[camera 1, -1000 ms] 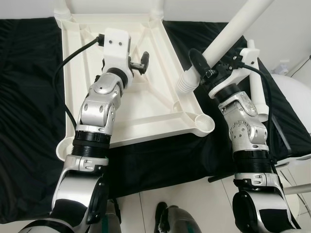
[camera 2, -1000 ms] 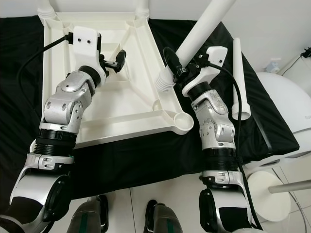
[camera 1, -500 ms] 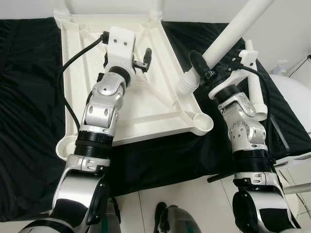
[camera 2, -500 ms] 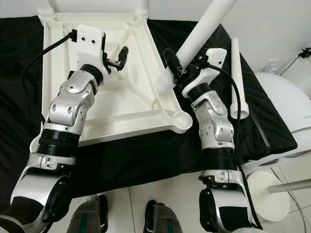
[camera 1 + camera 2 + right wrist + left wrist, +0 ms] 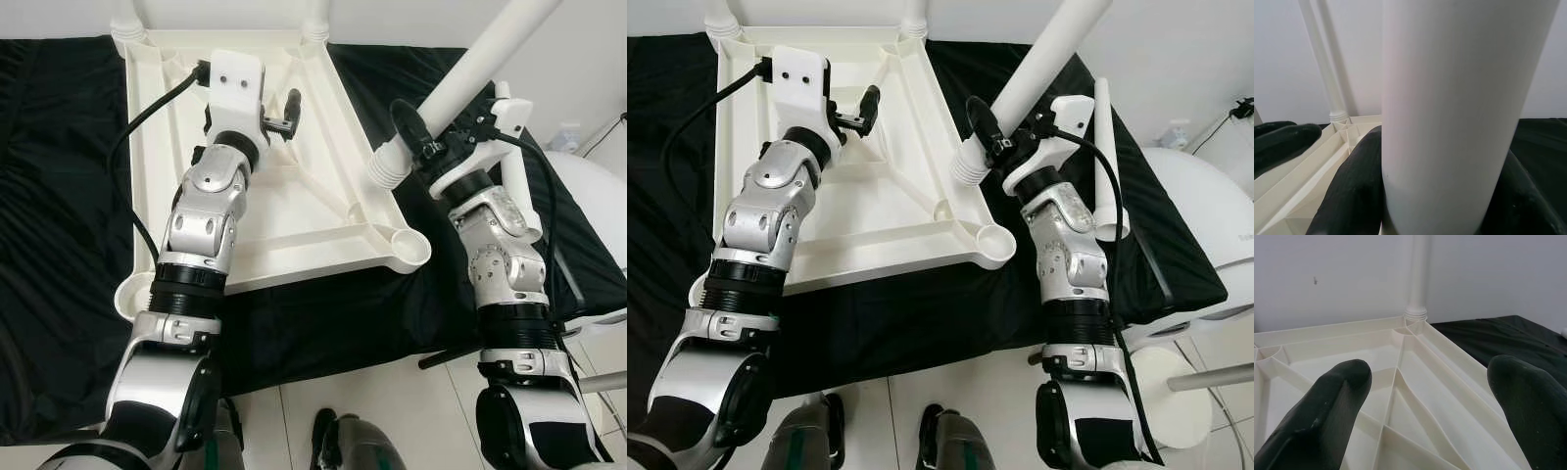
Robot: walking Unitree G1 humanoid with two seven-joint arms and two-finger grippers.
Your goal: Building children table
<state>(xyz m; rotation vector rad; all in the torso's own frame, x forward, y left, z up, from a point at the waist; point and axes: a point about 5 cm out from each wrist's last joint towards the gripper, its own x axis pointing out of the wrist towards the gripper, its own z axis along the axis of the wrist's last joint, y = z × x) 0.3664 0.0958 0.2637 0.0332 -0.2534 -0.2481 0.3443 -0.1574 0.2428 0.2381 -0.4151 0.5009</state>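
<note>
Tabletop (image 5: 294,211) is lying upside down on the black cloth (image 5: 59,196), two legs already standing in the far corners. My right gripper (image 5: 423,137) is clamped on the third leg (image 5: 460,83), threaded end hanging just above the rim, with the empty corner socket (image 5: 409,247) at about 6 o'clock from it. Left gripper (image 5: 286,116) hovers over the ribs, fingers apart. Next I'd say tip the leg upright and drop it down into that socket.

1 tabletop (image 5: 323,211), 4 table legs (image 5: 485,59)
</note>
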